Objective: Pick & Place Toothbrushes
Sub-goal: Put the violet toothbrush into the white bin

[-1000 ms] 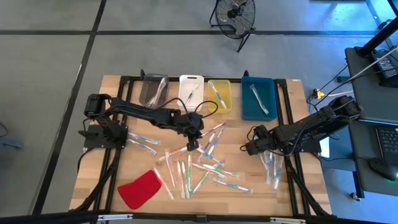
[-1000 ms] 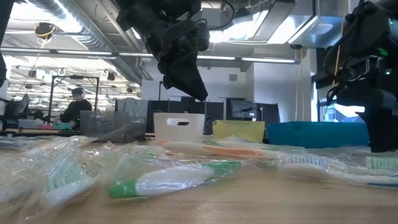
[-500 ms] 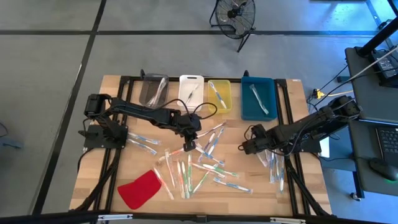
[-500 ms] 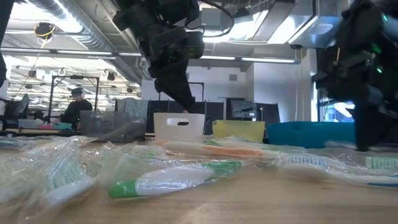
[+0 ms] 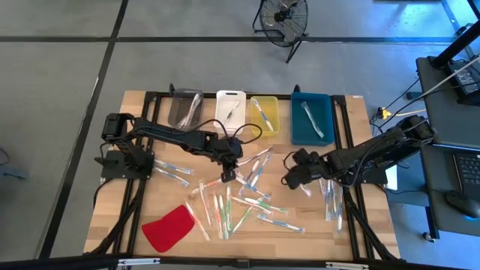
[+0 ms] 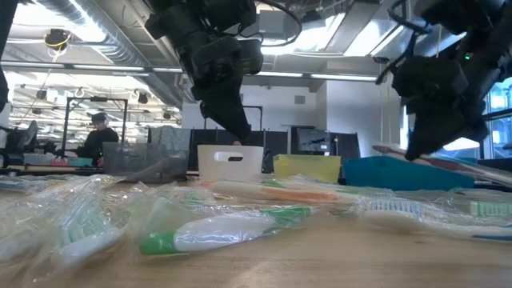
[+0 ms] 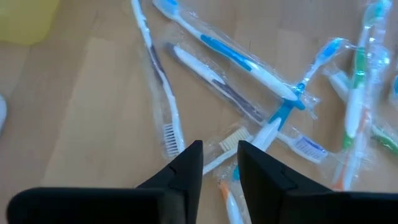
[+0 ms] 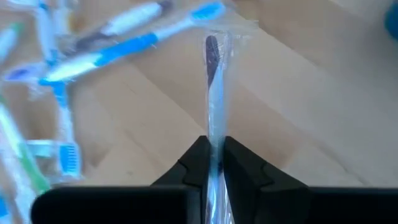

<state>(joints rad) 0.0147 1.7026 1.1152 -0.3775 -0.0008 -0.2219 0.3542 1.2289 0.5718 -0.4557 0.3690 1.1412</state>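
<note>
Four rectangular bins at the table's far edge each hold barely a toothbrush or two, while most slim wrapped plastic toothbrushes lie scattered mid-table, so sorting is far from done. Right gripper is clamped on a clear-wrapped whitish toothbrush with a dark head, lifted off the wood. Left gripper hovers over the pile, fingers slightly parted, holding nothing

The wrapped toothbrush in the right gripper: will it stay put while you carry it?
Probably stiff: the wrapped toothbrush juts straight out from the right gripper, which is shut on it, without sagging. Likely light, being thin. Its clear glossy wrapper could let it slide or swivel in the narrow pinch.
</note>
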